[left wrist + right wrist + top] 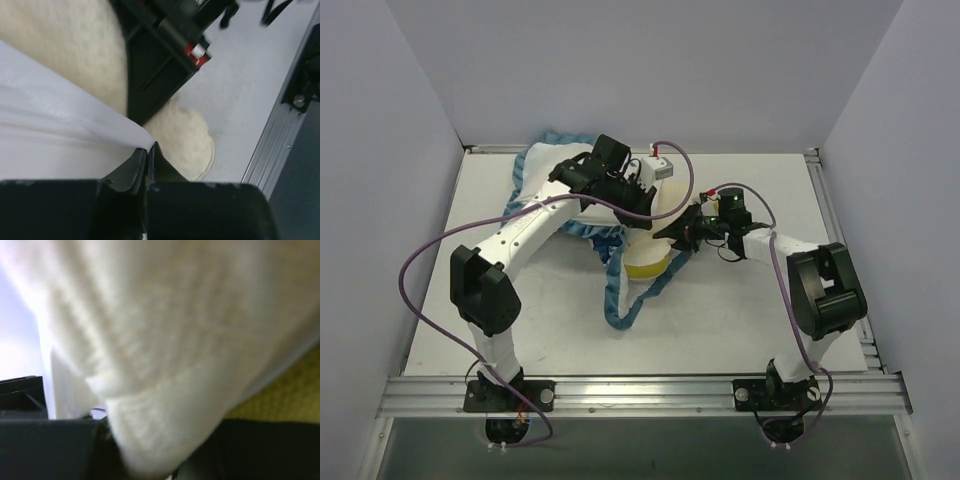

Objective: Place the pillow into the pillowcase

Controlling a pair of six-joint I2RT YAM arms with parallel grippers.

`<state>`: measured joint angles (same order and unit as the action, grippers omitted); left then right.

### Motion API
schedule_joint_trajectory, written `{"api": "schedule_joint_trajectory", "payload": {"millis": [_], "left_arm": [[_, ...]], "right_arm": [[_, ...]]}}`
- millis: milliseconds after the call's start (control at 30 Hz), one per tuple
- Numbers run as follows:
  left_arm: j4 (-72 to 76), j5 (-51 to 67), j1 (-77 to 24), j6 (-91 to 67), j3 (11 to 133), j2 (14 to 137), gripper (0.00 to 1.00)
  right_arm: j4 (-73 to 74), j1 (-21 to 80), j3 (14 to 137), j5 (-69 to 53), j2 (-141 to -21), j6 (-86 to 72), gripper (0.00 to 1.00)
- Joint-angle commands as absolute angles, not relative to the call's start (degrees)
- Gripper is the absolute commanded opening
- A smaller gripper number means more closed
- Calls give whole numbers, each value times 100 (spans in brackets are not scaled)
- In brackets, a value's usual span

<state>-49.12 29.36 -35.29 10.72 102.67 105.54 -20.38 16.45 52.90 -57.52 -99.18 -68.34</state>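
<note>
— Where is the pillow found?

— The pillow (648, 265) is seen near the middle of the table (740, 320), with its olive-yellow side band turned toward the arm bases. The pillowcase (617, 300) is bunched behind it and to its left. The teal ruffled trim is trailed down past the pillow's left side onto the table.

— How is the left pincer set?

— The left pincer (148, 150) is pressed together on a fold of the pillowcase's plain white inside, just beside the cream cushion.

— And the right pincer?

— The right pincer (674, 233) is placed at the pillow's right edge. In its wrist view a blurred cream corner is pinched between the dark fingers (260, 450), and the yellow band is seen to the right.
</note>
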Motion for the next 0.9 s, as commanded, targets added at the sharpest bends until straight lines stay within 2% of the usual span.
{"api": "schedule_joint_trajectory", "payload": {"millis": [0, 100, 200, 267, 367, 467, 533, 600, 667, 700, 733, 800, 867], "left_arm": [[-4588, 4966, -3578, 510, 10540, 10521, 0], [-4509, 4966, -3219, 589, 10127, 10433, 0], [-4526, 4626, -3006, 1009, 9415, 10127, 0], [-4605, 4387, -2988, 1633, 8940, 9906, 0], [-4658, 3843, -2997, 1837, 8632, 9581, 3], [-4755, 3262, -2997, 2039, 8456, 9387, 4], [-4921, 3007, -2988, 2048, 8481, 9334, 15], [-5149, 3058, -2936, 2127, 8708, 9378, 20], [-5440, 3076, -2909, 2232, 8885, 9387, 47], [-5467, 2920, -2840, 2198, 9077, 9387, 59], [-5423, 2857, -2769, 2015, 9192, 9395, 71], [-5239, 2489, -2594, 1672, 9664, 9605, 77], [-4984, 1989, -2584, 1232, 10070, 10008, 77]], "right_arm": [[-4658, 2188, 5125, -5644, -9799, -8403, 0], [-5272, 2241, 4922, -5248, -10247, -8534, 0], [-3471, 2320, 5325, -5160, -10520, -7079, 0], [-3297, 2338, 5379, -5141, -10939, -6559, 0], [-3435, 2320, 5415, -5300, -11415, -6766, 0], [-3463, 2382, 5466, -5440, -11443, -6575, 0], [-3436, 2382, 5458, -5589, -11312, -6539, 0], [-3184, 2373, 5440, -5799, -11189, -6252, 0], [-2247, 2355, 5685, -6054, -10961, -5428, 0], [-1432, 2382, 5869, -5969, -10847, -3683, 0], [473, 2434, 6210, -5768, -10646, -2830, 0], [1716, 2645, 6232, -5336, -10469, -1684, 0], [2169, 2811, 6040, -5152, -10302, -829, 0]]}}
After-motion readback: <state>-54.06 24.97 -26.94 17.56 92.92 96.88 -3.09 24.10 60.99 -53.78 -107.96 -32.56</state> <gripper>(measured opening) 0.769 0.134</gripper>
